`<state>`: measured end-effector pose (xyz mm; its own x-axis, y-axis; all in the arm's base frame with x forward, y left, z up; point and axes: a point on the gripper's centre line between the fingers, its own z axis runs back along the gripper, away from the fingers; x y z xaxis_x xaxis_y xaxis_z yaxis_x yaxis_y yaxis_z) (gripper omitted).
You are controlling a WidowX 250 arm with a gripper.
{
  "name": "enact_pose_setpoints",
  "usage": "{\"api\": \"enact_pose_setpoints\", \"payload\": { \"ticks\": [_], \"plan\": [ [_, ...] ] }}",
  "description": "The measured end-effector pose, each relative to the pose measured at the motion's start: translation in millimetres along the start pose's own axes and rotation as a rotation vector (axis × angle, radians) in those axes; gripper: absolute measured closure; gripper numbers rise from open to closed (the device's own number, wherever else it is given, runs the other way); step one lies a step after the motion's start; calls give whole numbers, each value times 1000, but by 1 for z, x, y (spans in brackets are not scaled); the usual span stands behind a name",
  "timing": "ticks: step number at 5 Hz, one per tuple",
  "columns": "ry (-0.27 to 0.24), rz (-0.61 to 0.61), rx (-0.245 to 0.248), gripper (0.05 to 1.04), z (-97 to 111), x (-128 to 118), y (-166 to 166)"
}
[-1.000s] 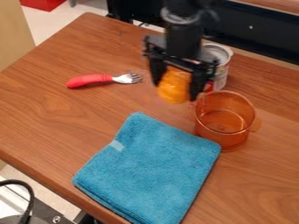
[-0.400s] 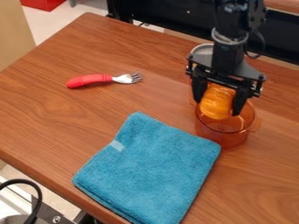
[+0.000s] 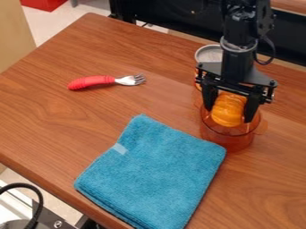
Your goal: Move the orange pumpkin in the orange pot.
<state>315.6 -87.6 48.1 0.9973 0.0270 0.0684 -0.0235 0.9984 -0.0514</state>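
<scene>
Claw [image 3: 228,114] clamped on the orange pumpkin [image 3: 229,108], which I hold at the mouth of the see-through orange pot [image 3: 229,141]. Step in hand, I judge: placing. Next move: lower slightly, then release it inside.

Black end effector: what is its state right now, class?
Black two-finger end effector: closed on the orange ribbed pumpkin, at the clear orange pot.

A red-handled fork [image 3: 106,81] lies near a blue cloth [image 3: 152,172] (folded, with a pale tag [image 3: 119,148]).
</scene>
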Motion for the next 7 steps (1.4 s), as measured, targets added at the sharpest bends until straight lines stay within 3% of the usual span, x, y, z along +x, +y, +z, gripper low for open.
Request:
{"api": "enact_pose_setpoints", "payload": {
  "ticks": [1,2,3,4,5,6,7],
  "plan": [
    [15,-9,-12,84,0,-1,2],
    [3,-4,-17,84,-2,0,8],
    [-26,11,-49,84,11,1,18],
    [-97,61,-50,84,35,-1,61],
    [-137,118,-31,84,50,-5,108],
    [-147,143,-20,84,58,-11,136],
    [-174,184,46,84,52,-18,169]
  ]
}}
